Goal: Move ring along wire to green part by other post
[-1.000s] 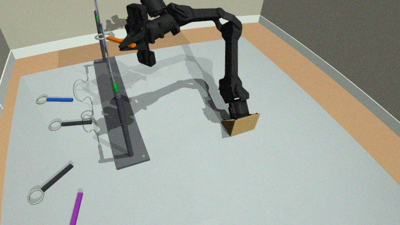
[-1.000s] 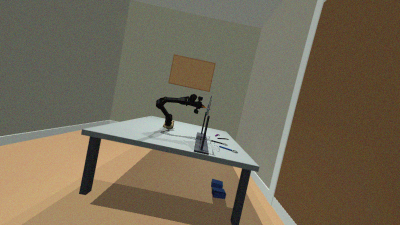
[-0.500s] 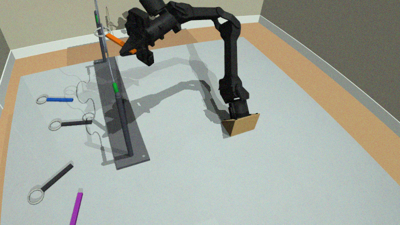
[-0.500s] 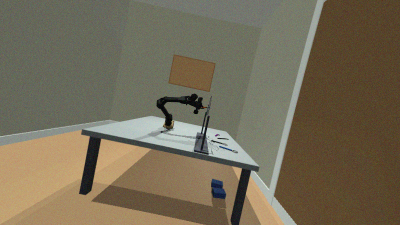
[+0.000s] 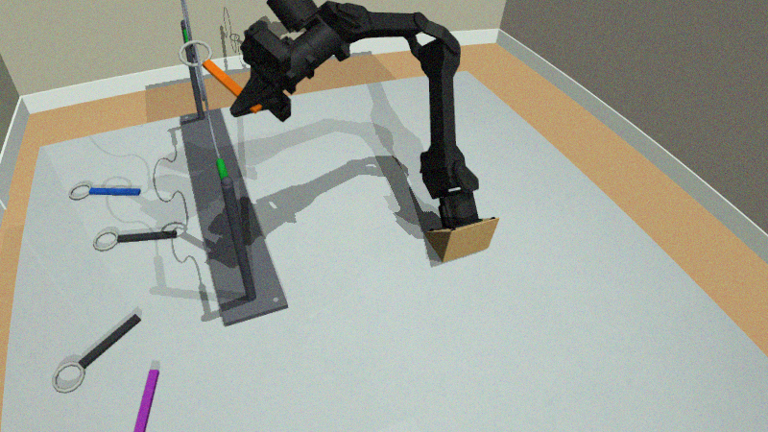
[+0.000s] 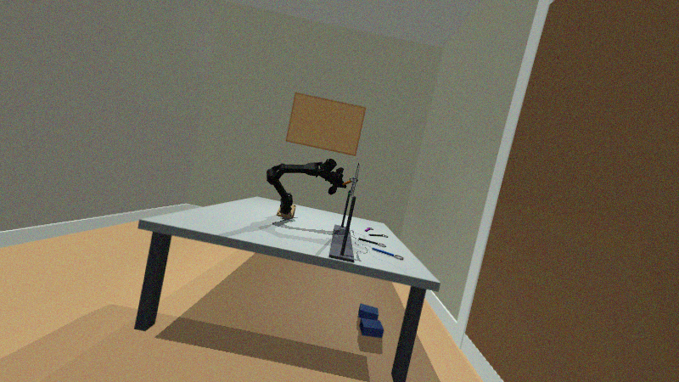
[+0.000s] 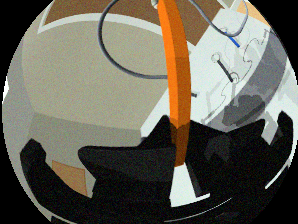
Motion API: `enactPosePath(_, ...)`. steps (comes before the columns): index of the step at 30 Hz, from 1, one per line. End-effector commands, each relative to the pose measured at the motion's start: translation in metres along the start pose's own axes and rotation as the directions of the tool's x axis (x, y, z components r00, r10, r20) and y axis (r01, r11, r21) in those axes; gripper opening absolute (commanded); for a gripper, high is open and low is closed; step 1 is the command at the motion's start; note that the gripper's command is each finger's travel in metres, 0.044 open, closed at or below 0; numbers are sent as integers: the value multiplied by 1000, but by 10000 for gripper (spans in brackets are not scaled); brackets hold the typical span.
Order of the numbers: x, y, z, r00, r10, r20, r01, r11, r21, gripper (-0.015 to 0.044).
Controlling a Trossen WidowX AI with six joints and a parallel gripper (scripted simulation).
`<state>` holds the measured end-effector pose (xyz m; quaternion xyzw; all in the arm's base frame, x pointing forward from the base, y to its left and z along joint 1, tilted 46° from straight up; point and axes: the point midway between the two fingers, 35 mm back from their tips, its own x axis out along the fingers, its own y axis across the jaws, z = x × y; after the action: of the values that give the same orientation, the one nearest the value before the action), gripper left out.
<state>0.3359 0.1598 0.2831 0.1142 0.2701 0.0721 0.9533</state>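
Note:
My gripper (image 5: 248,103) (image 6: 341,183) (image 7: 169,119) is shut on the orange handle (image 5: 223,79) (image 6: 348,182) (image 7: 178,85), high above the table. The handle slants up from the fingers to the pale ring (image 5: 180,53), which appears around the grey wire (image 5: 213,135) (image 7: 101,35) in the top view. Whether ring and wire touch cannot be told. In that view one green part (image 5: 222,168) is at the near post (image 5: 238,241), the other green part (image 5: 185,35) at the far post (image 5: 196,93). The ring lies between them along the wire; most of it is outside the wrist view.
The dark base (image 5: 268,287) (image 6: 338,237) carries both posts. Beyond it lie a blue-handled ring tool (image 5: 115,191) (image 6: 385,252), two black-handled ones (image 5: 147,236) (image 5: 109,341), and a purple handle (image 5: 146,399). The arm's wooden mount (image 5: 467,241) stands on the table.

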Motion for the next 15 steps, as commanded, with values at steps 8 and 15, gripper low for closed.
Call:
enactPosePath(8, 1, -14, 1, 992, -117, 38, 122, 970, -212, -150)
enactPosePath(15, 1, -22, 3, 981, -180, 73, 194, 924, -330, -150)
